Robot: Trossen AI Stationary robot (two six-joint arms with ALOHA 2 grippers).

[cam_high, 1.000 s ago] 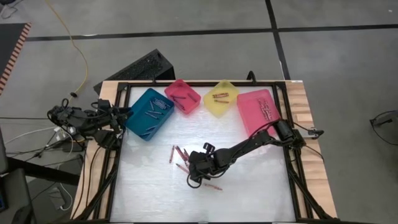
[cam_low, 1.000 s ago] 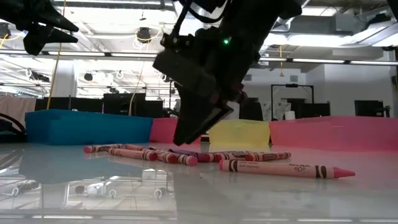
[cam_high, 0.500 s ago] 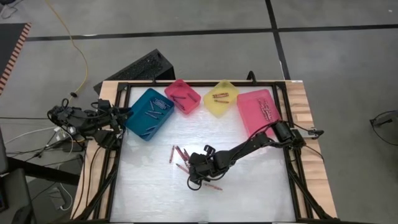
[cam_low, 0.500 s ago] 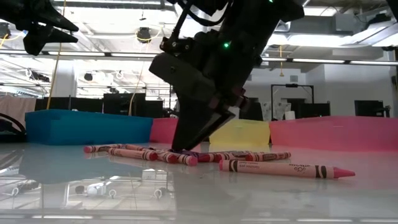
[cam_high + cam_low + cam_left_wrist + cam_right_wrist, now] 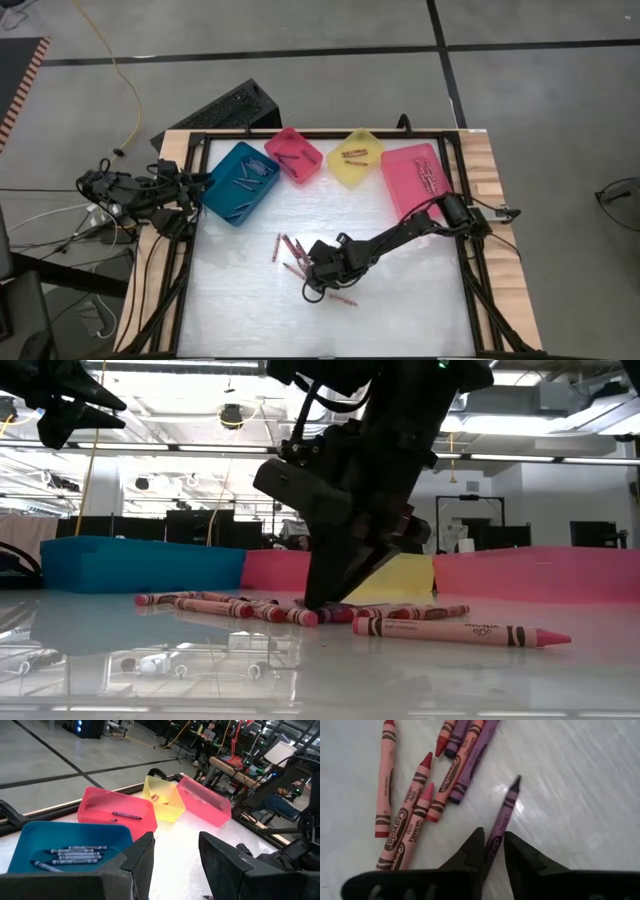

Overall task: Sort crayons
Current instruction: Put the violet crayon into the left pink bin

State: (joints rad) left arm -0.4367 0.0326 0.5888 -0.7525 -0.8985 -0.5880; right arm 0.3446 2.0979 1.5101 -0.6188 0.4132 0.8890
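Observation:
Loose crayons (image 5: 288,252) lie mid-table, mostly red and pink (image 5: 415,815), with some purple (image 5: 470,760). One purple crayon (image 5: 504,812) lies apart from them, and my right gripper (image 5: 493,844) has come down on it, closing on it; the low view shows its fingertips (image 5: 320,600) at the table among the crayons. A pink crayon (image 5: 460,631) lies nearer the front. My left gripper (image 5: 175,855) hangs open with nothing between its fingers, raised above the table's left edge. My right gripper is about to pinch the purple crayon between its two fingertips, at the long sides of its rear part (image 5: 496,832). The fingers slant down from above. The crayon lies flat on the table, its pointed tip (image 5: 516,781) away from the fingers.
Along the far edge stand a teal bin (image 5: 240,182) holding crayons, a small pink bin (image 5: 294,154), a yellow bin (image 5: 356,157) and a larger pink bin (image 5: 415,178). A black frame borders the white table (image 5: 400,300).
My right gripper has sunk a little and rolled at the wrist, bringing its fingertips down to the table at the crayons. The crayons lie as before.

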